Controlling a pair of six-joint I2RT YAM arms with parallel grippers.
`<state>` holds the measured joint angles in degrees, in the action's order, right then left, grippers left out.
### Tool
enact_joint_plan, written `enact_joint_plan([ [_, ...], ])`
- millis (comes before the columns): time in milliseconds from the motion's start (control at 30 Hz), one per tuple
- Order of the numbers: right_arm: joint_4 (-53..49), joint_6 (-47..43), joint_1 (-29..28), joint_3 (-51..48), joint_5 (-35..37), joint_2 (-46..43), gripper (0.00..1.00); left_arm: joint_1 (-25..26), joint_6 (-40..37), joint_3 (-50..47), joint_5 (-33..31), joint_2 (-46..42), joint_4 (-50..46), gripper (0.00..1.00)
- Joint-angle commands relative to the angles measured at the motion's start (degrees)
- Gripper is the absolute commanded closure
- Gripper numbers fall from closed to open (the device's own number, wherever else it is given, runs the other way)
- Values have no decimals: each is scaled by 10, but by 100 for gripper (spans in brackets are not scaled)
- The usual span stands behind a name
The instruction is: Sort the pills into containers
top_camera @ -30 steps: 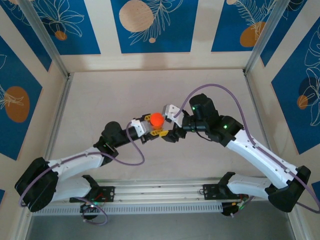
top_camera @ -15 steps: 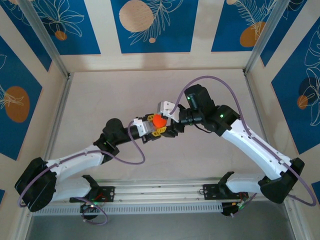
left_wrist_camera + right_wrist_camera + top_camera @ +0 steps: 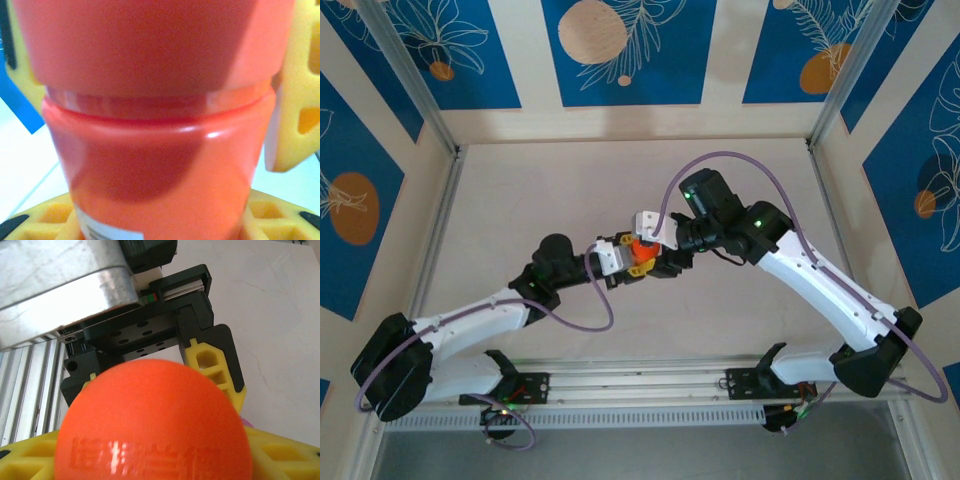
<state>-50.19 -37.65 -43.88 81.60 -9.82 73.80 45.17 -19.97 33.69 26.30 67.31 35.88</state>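
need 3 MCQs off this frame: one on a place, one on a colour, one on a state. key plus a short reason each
1. Where is the orange bottle?
A) lying by the back wall
B) mid-table, held in the left gripper
C) on the near rail

2. What colour are the left gripper's fingers?
A) yellow
B) blue
C) green

3. Where is the bottle's cap?
A) lying on the table
B) on the bottle
C) hanging from a cable

Key:
1 B: the top view shows the bottle between the two arms, in the left gripper.
2 A: the left wrist view shows yellow fingers under the bottle.
3 B: the left wrist view shows the cap seated on the bottle's body.
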Motion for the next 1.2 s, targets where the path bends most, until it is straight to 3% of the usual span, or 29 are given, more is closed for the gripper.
enact_joint_plan([
  [0, -14, -7, -7, 15, 1, 10, 37, 10, -15, 23, 1, 4, -2, 100],
  [100, -7, -5, -9, 14, -5, 15, 42, 13, -19, 27, 1, 7, -11, 100],
  [233, 2, 1, -9, 8, 3, 14, 64, 15, -22, 27, -1, 7, -16, 100],
  [367, 15, 12, -3, -11, -3, -2, 73, 15, -24, 25, -11, 3, -21, 100],
  [567, 48, 52, 18, -36, -15, -30, 79, 16, -19, 16, -30, 3, -5, 77],
  [833, 73, 90, 48, -56, -22, -45, 82, 15, -12, 6, -59, 3, 15, 60],
  [967, 83, 101, 57, -63, -22, -51, 86, 16, -12, 3, -74, 0, 18, 57],
  [1133, 90, 118, 73, -66, -21, -55, 92, 15, -13, -4, -92, -2, 26, 26],
  [1167, 90, 120, 76, -66, -21, -55, 92, 15, -12, -5, -94, -2, 28, 3],
])
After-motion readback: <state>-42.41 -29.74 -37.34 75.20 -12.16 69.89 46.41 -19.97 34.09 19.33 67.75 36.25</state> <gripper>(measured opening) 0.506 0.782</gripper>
